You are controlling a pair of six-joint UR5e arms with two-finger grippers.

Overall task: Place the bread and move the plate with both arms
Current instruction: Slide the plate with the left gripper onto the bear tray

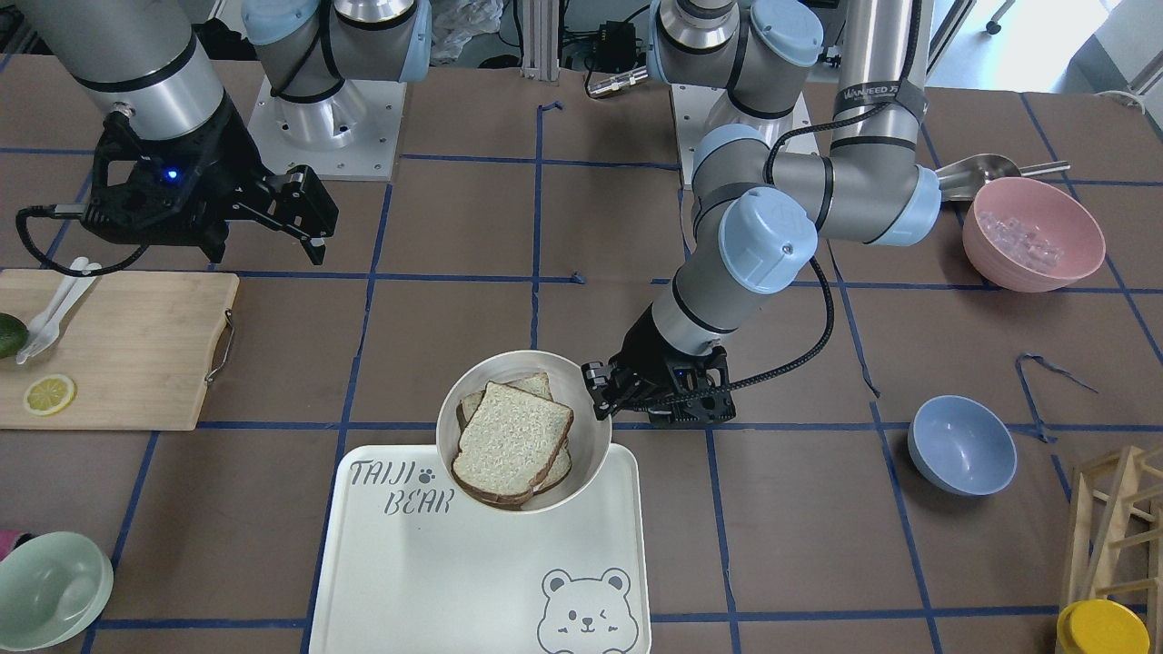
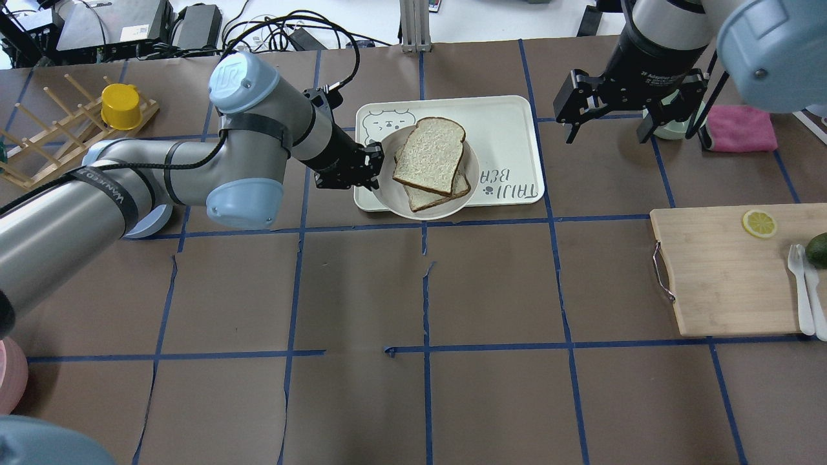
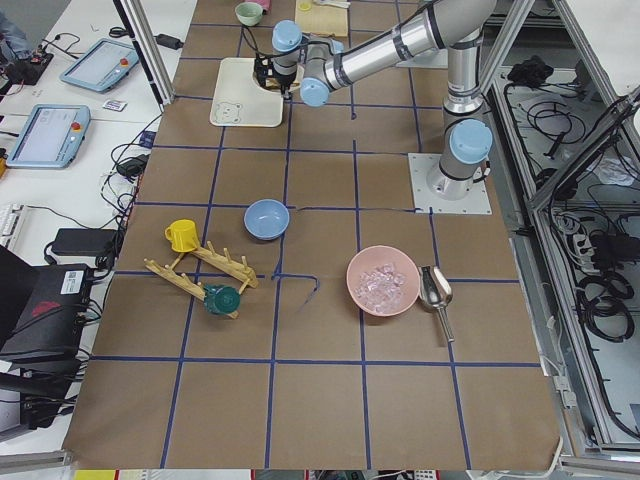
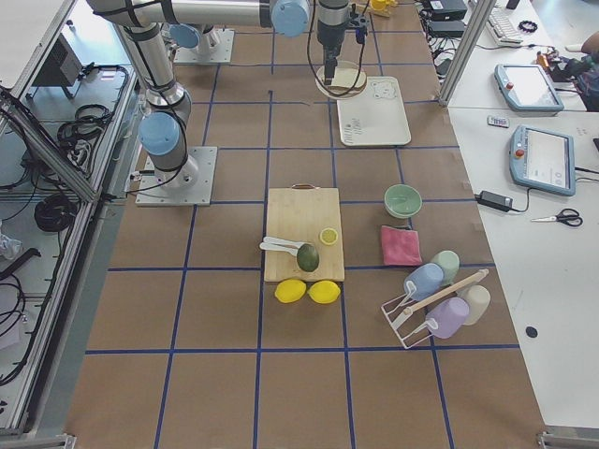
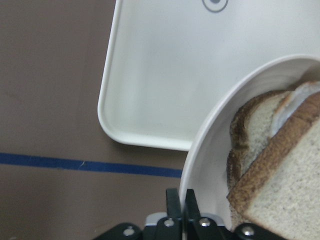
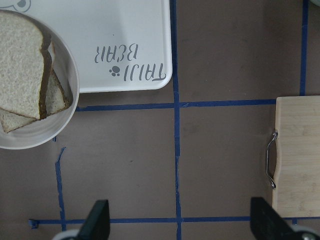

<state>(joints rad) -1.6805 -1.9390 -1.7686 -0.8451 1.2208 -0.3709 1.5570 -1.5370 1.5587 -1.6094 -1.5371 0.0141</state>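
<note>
The counter [image 2: 491, 290] is covered in brown paper marked into squares with blue tape. Both arms are bolted to it on white base plates. In the side views, white benches run along its far edge with handheld screens [image 4: 538, 159] lying on them, and bundles of cable [image 3: 590, 290] lie behind the robot.

The left claw [image 2: 376, 169] is pinched narrow on the rim of the plate [image 2: 420, 213]. The left wrist view shows its fingers [image 5: 187, 207] closed over the rim's edge. The plate overlaps the corner of a cream tray [image 2: 510, 123] printed with a bear, partly over the tray and partly over the bare counter. It is lifted, not resting there. The bread [image 2: 431, 155] lies in the plate, on top of a second slice that it partly covers.

The right claw [image 2: 607, 137] hangs above the counter just off the tray's other end. Its fingers are spread wide, holding and touching nothing. Further to that side lies a wooden cutting board [image 2: 723, 271] with a lemon slice [image 2: 759, 223] on it.
</note>
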